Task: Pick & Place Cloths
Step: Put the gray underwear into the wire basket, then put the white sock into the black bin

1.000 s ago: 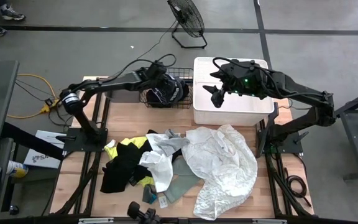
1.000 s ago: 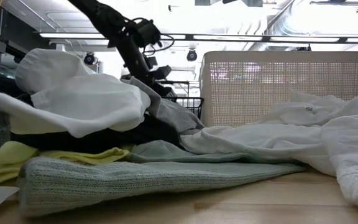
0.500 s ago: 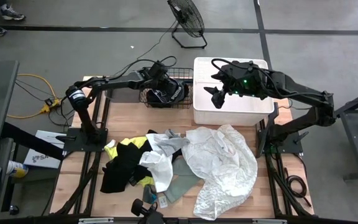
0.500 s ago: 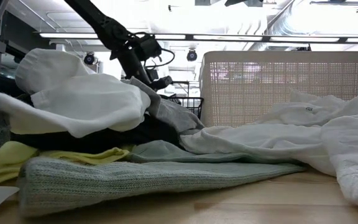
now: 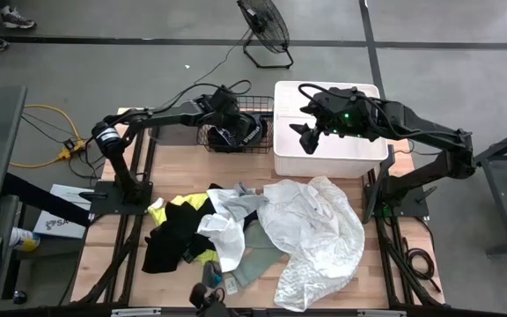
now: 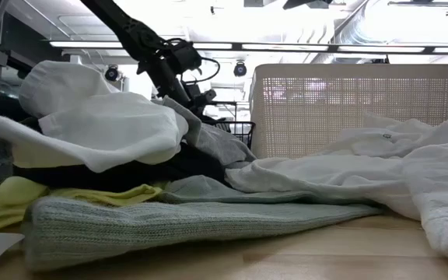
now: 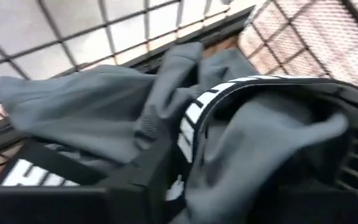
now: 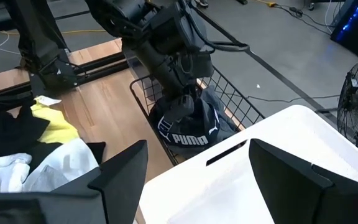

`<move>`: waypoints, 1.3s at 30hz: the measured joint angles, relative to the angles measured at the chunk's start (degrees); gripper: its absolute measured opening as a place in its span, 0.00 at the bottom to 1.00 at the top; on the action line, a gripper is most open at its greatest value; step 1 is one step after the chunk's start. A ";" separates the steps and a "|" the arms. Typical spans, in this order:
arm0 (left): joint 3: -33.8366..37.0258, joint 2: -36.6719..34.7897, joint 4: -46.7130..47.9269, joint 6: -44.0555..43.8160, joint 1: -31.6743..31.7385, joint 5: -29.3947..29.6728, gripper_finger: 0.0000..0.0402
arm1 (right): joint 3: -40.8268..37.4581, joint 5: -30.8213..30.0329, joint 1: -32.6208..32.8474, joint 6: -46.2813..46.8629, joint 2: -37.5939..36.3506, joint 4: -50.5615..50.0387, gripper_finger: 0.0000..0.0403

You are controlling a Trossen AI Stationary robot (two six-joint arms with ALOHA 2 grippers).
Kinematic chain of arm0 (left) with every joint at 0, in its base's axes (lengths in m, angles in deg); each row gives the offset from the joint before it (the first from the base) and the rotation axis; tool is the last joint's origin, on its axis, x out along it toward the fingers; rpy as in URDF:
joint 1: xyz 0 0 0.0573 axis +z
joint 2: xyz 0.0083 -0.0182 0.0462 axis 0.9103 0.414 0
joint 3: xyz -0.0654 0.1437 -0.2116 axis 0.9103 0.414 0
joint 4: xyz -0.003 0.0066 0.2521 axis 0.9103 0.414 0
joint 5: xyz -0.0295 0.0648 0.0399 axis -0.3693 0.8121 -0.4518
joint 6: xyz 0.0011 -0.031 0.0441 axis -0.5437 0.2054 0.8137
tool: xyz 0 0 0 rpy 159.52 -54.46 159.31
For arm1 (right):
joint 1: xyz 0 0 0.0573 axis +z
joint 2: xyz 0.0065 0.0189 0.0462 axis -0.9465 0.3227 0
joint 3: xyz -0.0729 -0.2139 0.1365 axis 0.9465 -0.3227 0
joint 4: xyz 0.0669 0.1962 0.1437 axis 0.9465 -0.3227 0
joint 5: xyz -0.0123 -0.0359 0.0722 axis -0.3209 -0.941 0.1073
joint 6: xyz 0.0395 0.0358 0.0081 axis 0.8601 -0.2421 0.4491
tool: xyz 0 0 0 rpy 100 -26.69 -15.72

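A black garment with white lettering (image 8: 191, 127) is seen in the wire basket (image 5: 209, 141). The left gripper (image 8: 182, 106) is over it; its fingers cannot be told. The right gripper (image 5: 309, 136), fingers spread, is held over the white tub (image 5: 359, 150). Soft, light cloths (image 5: 236, 229) can be pinched at a fold.

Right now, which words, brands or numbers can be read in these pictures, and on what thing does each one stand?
"PUMA": white letters on the black cloth in the wire basket, under the left gripper.
White lettering on a black band of the same cloth in the left wrist view: too blurred to read.
Print on the white paper beside the table: too small to read.
Nothing else readable.
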 joint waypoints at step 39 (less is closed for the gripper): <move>-0.02 -26.69 13.19 9.94 -6.25 -1.50 0.70 | 0.00 -0.63 9.39 7.61 0.00 -12.80 0.68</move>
